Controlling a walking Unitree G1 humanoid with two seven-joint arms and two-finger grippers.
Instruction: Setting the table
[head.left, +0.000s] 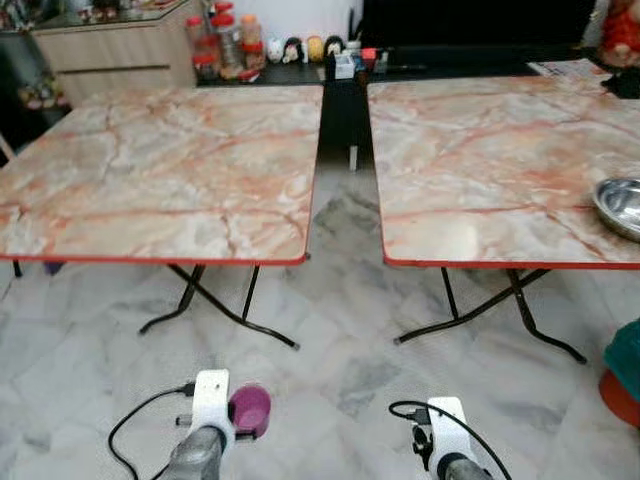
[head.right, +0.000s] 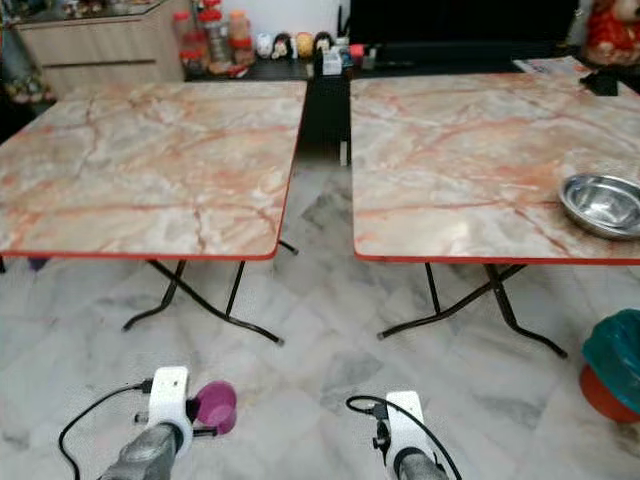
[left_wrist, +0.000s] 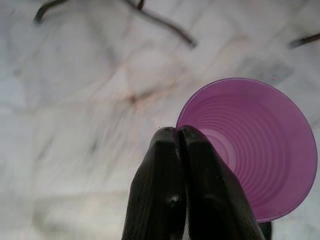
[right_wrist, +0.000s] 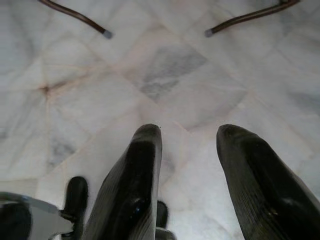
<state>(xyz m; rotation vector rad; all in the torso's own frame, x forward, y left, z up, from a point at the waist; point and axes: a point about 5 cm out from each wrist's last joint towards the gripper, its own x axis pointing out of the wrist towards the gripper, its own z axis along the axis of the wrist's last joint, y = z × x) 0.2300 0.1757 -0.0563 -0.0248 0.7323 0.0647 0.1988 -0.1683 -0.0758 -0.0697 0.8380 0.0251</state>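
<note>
My left gripper (left_wrist: 177, 131) is shut on the rim of a purple plastic cup (left_wrist: 252, 145), held low over the marble floor; the same cup (head.left: 250, 408) shows beside my left wrist in the eye views. My right gripper (right_wrist: 189, 135) is open with nothing between its fingers, also low above the floor. Two marble-patterned folding tables stand ahead, the left table (head.left: 160, 170) and the right table (head.left: 490, 170). A steel bowl (head.right: 603, 205) rests on the right table near its right front edge.
A gap (head.left: 345, 150) runs between the two tables. Black folding legs (head.left: 215, 305) spread under each. A teal and orange object (head.right: 612, 365) sits on the floor at the right. Jars and small items (head.left: 225, 45) line a dark counter behind.
</note>
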